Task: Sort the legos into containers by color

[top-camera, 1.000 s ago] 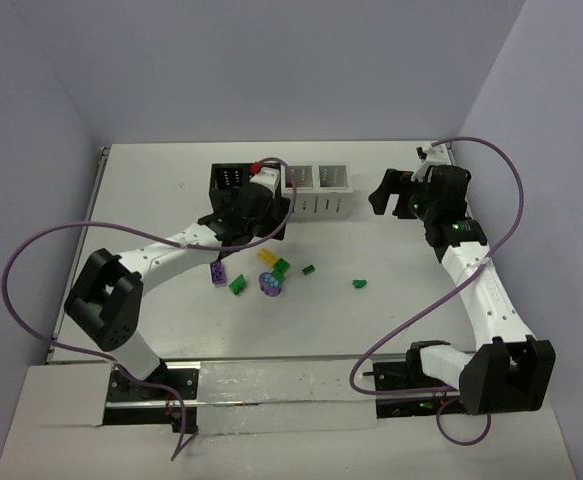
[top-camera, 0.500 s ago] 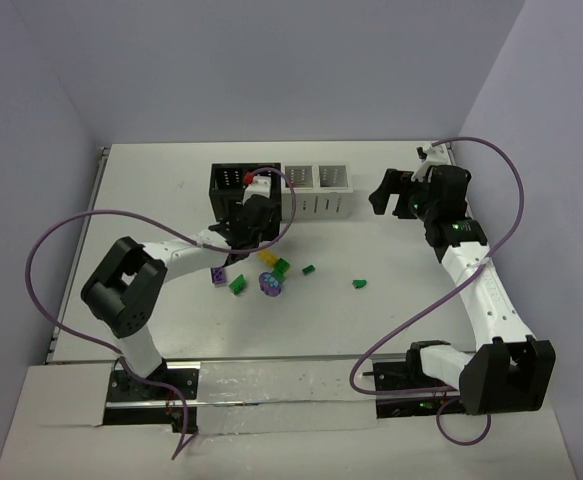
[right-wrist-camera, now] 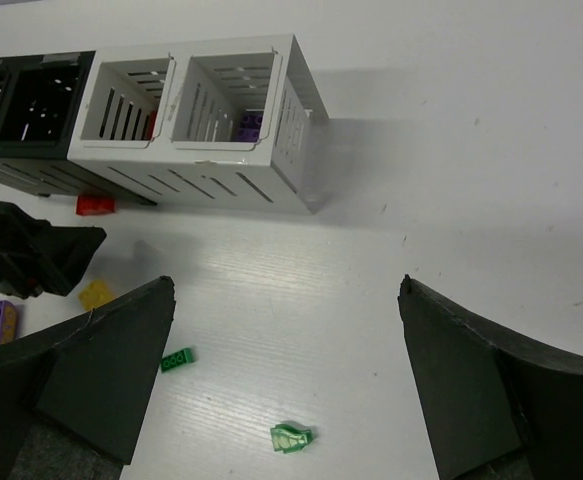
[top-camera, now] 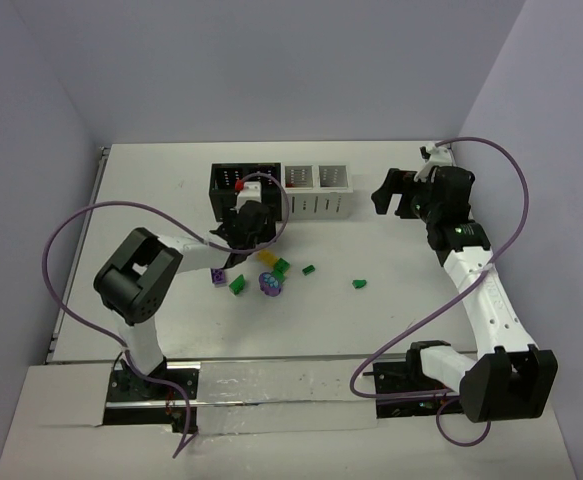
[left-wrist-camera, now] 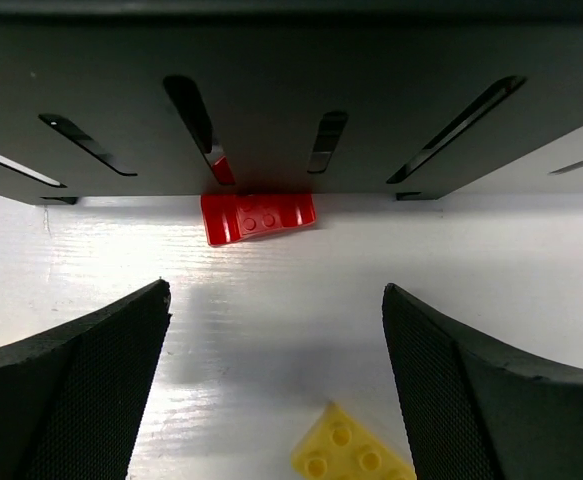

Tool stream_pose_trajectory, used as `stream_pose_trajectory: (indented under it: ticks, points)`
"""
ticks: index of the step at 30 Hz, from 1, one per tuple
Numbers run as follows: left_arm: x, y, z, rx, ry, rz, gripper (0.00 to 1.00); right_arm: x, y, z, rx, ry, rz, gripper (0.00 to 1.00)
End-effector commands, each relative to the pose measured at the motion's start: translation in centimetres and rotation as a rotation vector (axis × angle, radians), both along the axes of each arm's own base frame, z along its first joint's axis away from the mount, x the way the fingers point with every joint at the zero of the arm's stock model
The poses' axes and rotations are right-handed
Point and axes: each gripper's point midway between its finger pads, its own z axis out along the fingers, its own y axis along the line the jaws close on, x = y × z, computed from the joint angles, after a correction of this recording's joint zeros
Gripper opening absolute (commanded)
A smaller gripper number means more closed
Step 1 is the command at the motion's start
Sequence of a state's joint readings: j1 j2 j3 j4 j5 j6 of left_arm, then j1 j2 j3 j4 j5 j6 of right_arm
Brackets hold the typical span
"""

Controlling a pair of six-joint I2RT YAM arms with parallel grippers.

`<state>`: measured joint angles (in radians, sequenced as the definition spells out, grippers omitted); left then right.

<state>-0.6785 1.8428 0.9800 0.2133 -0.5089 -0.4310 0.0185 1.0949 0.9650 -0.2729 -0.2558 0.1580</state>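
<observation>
Against the black bin point(left-wrist-camera: 371, 90) lies a red brick point(left-wrist-camera: 258, 217); my left end effector point(left-wrist-camera: 274, 310), released and empty, should advance squarely and straddle it without scraping the wall.

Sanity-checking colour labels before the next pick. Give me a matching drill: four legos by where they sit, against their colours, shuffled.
Where:
1. lego touching the black bin from outside
2. lego inside the end white bin
3. lone lego on open table, right of the pile
4. lego on the table between the left gripper fingers

Colour:
a. green
b. red
c. yellow
d. purple

Pairs: 1-b, 2-d, 3-a, 4-c
</observation>
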Motion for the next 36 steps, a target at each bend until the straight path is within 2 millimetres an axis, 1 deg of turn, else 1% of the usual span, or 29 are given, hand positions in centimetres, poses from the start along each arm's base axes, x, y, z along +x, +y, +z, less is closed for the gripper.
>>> stream_pose_trajectory:
  ticks: [1,3,11,15,22,32,36]
  points:
    - [1.3,-0.7,0.9,-0.065,-0.068,0.004,0.94,-0.3,-0.4,0.9,-0.014,-0.033,-0.007,1.0]
    - [1.4,-0.8,0.6,-0.072,-0.07,0.002,0.96,-0.3,-0.4,1.0,-0.014,-0.032,-0.006,1.0]
    - [2.4,-0.6,0.0,-0.078,-0.097,0.003,0.95,-0.5,-0.4,0.9,-0.017,-0.033,-0.001,1.0]
    - [3.0,-0.3,-0.6,-0.073,-0.091,0.023,0.93,-0.6,-0.4,1.0,-0.021,-0.034,-0.001,1.0]
    - [3.8,0.9,-1.6,-0.059,-0.077,0.056,0.92,-0.7,-0.4,1.1,-0.02,-0.036,0.003,1.0]
    - [4.1,0.9,-2.3,-0.047,-0.058,0.05,0.88,-0.6,-0.2,0.9,-0.01,-0.028,0.008,1.0]
    - [4.4,1.0,-2.9,-0.038,-0.03,0.047,0.83,-0.6,-0.2,0.7,-0.01,-0.026,0.008,1.0]
